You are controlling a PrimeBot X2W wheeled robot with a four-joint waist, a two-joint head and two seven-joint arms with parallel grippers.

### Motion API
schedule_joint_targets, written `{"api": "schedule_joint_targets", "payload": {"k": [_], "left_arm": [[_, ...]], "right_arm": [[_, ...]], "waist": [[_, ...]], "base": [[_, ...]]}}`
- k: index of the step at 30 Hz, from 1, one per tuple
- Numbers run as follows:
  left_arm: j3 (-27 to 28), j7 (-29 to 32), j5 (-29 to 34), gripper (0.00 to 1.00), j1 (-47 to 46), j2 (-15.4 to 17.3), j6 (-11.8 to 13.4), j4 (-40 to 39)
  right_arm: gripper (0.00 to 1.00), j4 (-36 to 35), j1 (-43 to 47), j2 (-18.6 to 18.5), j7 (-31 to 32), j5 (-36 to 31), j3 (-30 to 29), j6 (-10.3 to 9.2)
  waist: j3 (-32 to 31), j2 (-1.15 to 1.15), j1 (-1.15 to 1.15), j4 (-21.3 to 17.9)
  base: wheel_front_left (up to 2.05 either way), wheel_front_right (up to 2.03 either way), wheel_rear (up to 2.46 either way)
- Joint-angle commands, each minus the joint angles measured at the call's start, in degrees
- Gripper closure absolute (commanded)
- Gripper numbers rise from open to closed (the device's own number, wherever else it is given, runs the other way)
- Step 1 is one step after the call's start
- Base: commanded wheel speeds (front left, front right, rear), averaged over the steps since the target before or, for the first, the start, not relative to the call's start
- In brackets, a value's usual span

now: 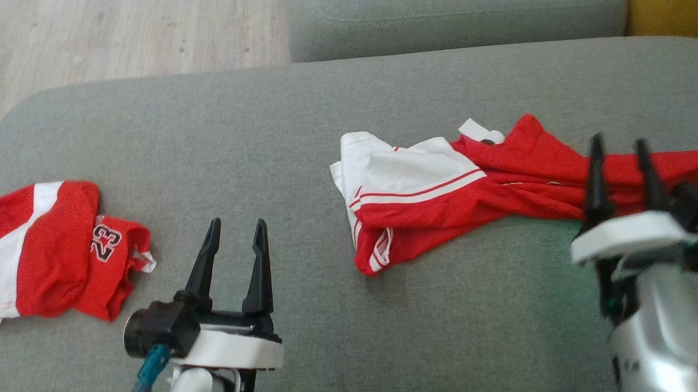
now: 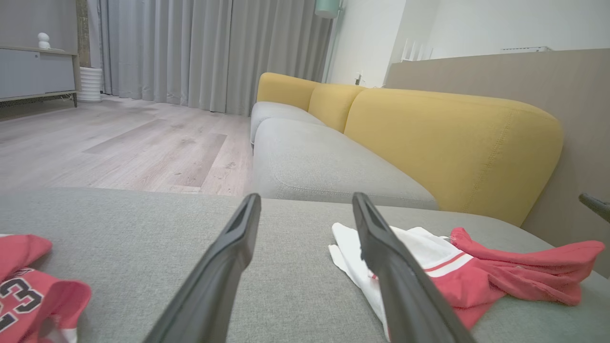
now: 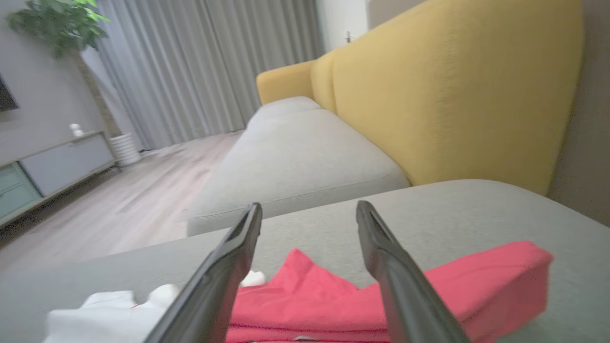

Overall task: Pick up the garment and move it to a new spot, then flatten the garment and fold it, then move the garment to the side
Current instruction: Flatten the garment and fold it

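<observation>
The red-and-white garment [image 1: 442,204] lies crumpled at the middle right of the head view, on the grey cushion [image 1: 236,124]. Its right end is partly hidden behind the right gripper [image 1: 619,143], which is blurred. That gripper's fingers are spread and not pinching, though I can't tell if they touch the cloth. At lower left, the left gripper [image 1: 237,223] hangs spread wide and empty. A red number 23 jersey [image 1: 54,247] is cut off by the left edge.

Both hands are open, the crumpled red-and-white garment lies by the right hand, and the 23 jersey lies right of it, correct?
Not quite: the head view shows the 23 jersey left of the garment and the left hand. The rest holds.
</observation>
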Motion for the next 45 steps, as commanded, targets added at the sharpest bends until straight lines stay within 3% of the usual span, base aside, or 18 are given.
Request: {"api": "schedule_joint_targets", "payload": {"k": [1,7,12,20,29,45], "left_arm": [[2.4,-0.5,0.5,0.0,-0.7,0.0,-0.3,-2.2],[2.9,-0.5,0.7,0.0,0.1,0.0,-0.9,-2.2],[2.4,-0.5,0.8,0.0,0.3,0.0,-1.1,-2.1],[1.3,-0.5,0.3,0.0,-0.8,0.0,-0.9,-2.3],[-0.3,-0.5,-1.3,0.0,-2.1,0.0,-0.3,-2.3],[-3.5,-0.5,-3.3,0.0,-3.9,0.0,0.9,-2.2]], "right_arm": [[0.0,-7.5,3.8,0.0,-0.7,4.0,6.9,0.44],[0.0,-16.3,14.0,0.0,-0.8,7.7,16.3,0.44],[0.0,-18.1,16.3,0.0,-0.8,7.5,17.3,0.44],[0.0,-17.7,12.5,0.0,-0.6,3.9,18.8,0.44],[0.0,-11.3,2.3,0.0,7.0,1.8,26.9,0.44],[0.0,11.5,-15.5,-2.0,18.2,4.6,34.3,0.44]], "waist": [[-0.9,0.0,0.0,-0.9],[-1.8,0.0,0.0,-1.0],[-1.9,0.0,0.0,-0.1],[0.0,0.0,0.0,3.4],[3.6,0.0,0.0,8.0],[7.0,0.0,0.0,13.8]], "base": [[0.0,0.0,0.0],[0.0,0.0,0.0],[0.0,0.0,0.0],[0.0,0.0,0.0],[0.0,0.0,0.0],[0.0,0.0,0.0]]}}
